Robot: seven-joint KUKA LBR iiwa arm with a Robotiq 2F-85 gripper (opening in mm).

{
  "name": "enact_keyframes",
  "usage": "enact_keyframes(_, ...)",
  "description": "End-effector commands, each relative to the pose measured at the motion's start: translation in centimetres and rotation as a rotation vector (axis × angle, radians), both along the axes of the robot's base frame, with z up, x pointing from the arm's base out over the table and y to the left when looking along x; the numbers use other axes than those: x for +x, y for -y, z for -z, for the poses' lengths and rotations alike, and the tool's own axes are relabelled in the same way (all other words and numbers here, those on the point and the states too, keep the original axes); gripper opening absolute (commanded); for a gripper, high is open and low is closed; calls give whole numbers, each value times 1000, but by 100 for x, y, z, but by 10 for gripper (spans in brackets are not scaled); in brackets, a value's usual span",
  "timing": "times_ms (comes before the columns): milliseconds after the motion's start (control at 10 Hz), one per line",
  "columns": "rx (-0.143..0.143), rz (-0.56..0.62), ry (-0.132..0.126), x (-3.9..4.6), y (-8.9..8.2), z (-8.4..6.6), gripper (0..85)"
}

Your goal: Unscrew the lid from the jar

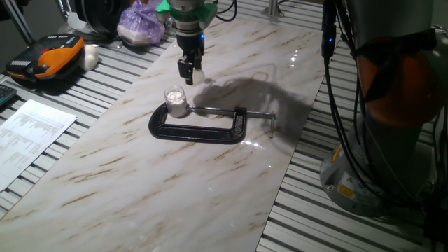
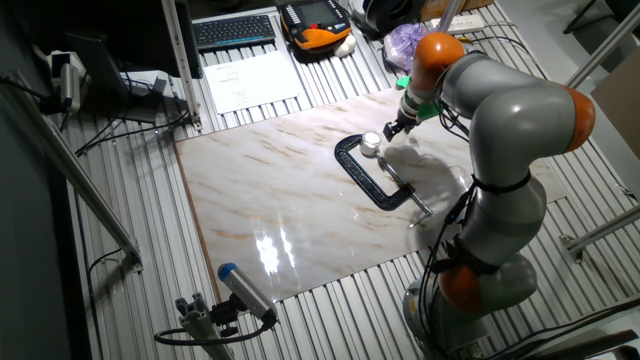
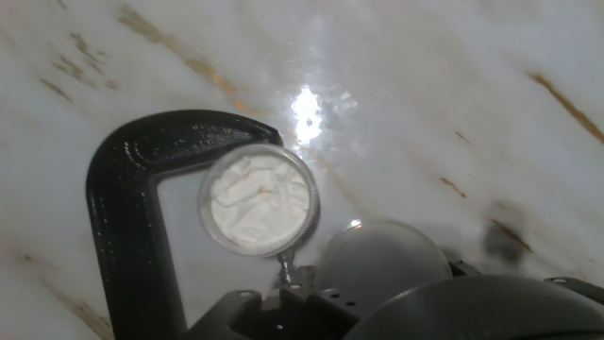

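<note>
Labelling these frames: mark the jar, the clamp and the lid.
jar [image 3: 259, 200]: hand view, open mouth with white contents.
clamp [image 1: 199, 132]: both fixed views, long bar of the frame.
lid [image 3: 379, 255]: hand view, domed top, at the gripper.

Glossy marbled tabletop — clear plastic jar, matt black metal clamp.
</note>
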State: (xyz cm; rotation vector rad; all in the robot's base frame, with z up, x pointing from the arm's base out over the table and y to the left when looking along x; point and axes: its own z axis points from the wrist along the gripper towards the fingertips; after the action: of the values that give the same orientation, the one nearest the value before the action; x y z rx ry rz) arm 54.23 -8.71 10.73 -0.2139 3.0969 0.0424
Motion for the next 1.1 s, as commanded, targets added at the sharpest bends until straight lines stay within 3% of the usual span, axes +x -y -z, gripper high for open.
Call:
enact_keyframes(0, 0, -6, 0, 2, 19, 26, 0)
enact_keyframes(200, -13, -22, 0, 4, 45, 59, 0)
enact_keyframes(300, -27, -40, -12, 6, 52, 69, 0)
enact_keyframes(500, -24, -58, -28, -6, 72, 83, 0)
enact_keyframes(700, 4, -46, -13, -32, 131, 138, 0)
enact_keyframes(800, 21, -40, 11, -20, 151, 181, 0)
enact_keyframes(1000, 15, -46, 40, 16, 190, 286, 0)
